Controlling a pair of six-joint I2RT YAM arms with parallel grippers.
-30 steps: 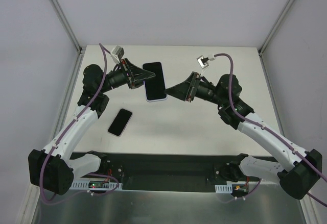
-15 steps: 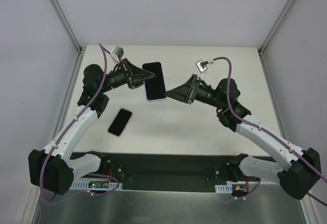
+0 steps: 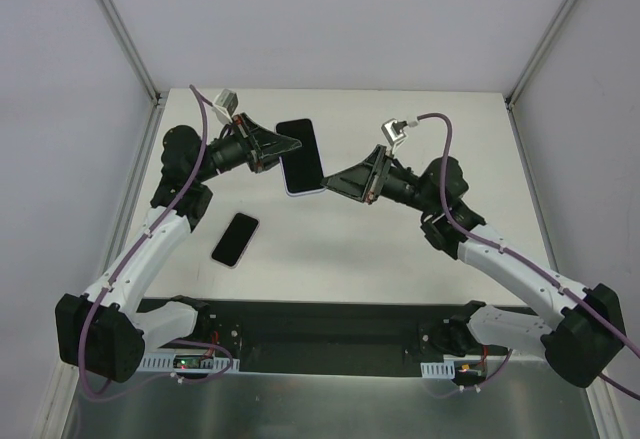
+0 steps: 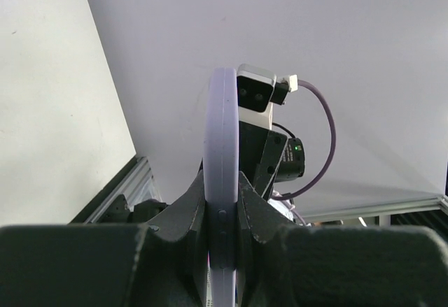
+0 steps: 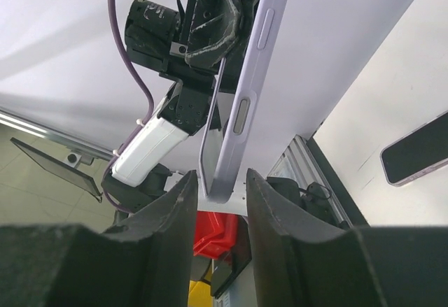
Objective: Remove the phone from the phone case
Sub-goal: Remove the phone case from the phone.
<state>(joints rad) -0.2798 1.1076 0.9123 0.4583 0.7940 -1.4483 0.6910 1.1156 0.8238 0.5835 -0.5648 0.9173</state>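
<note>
A phone (image 3: 300, 154) with a dark screen sits in a lavender phone case (image 3: 304, 194) and hangs in the air over the table's middle. My left gripper (image 3: 290, 146) is shut on the case's left long edge. In the left wrist view the case (image 4: 222, 125) stands edge-on, clamped between both fingers of that gripper (image 4: 222, 181). My right gripper (image 3: 333, 184) is at the case's near right corner. In the right wrist view its jaws (image 5: 220, 177) stand open on either side of the case (image 5: 262, 34) corner, with a small gap on each side.
A second dark phone (image 3: 235, 240) with a pale rim lies flat on the table near the left arm; it shows in the right wrist view as well (image 5: 418, 154). White walls and metal frame posts (image 3: 125, 34) enclose the table.
The right gripper has stayed at the case's corner and its jaws have narrowed around it. The left gripper keeps its grip and has barely moved.
</note>
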